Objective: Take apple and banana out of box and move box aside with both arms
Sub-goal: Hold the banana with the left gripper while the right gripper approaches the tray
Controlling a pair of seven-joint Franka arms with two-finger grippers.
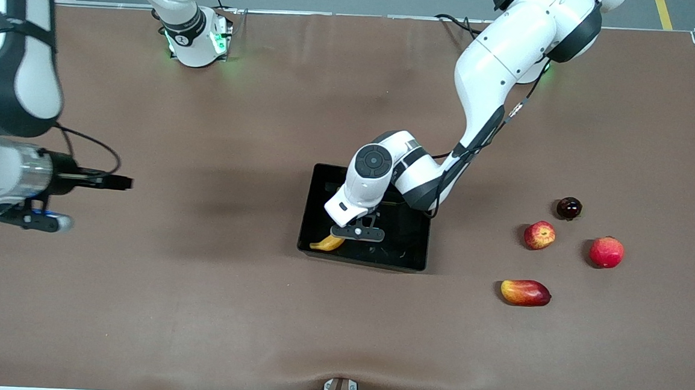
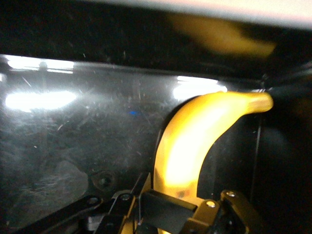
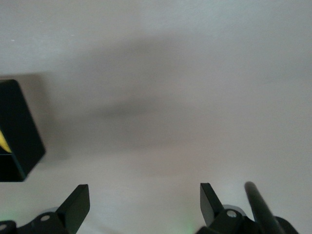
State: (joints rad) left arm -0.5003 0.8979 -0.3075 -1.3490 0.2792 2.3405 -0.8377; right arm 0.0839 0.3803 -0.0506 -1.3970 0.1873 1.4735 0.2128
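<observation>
My left jaws (image 1: 354, 231) are closed just above the banana (image 1: 327, 242) inside the black tray (image 1: 405, 254). My right jaws (image 3: 145, 204) wait wide over bare tabletop (image 1: 196, 306). Streaked apple (image 1: 539, 235), mango (image 1: 525, 293) lie toward the left arm's end.

- Even overhead light is filling the front view; soft shadows are falling on the table (image 1: 196, 306) beneath both arms and beside each fruit.
- Green lamps are glowing at the arm bases.
- In the left wrist view, white glare is streaking the glossy tray (image 2: 73, 146), and the banana (image 2: 195, 141) is looking overexposed, its reflection blurring above.
- The right wrist view is looking pale and washed out, with a broad soft shadow; its gripper fingers (image 3: 78, 204) are showing out of focus.
</observation>
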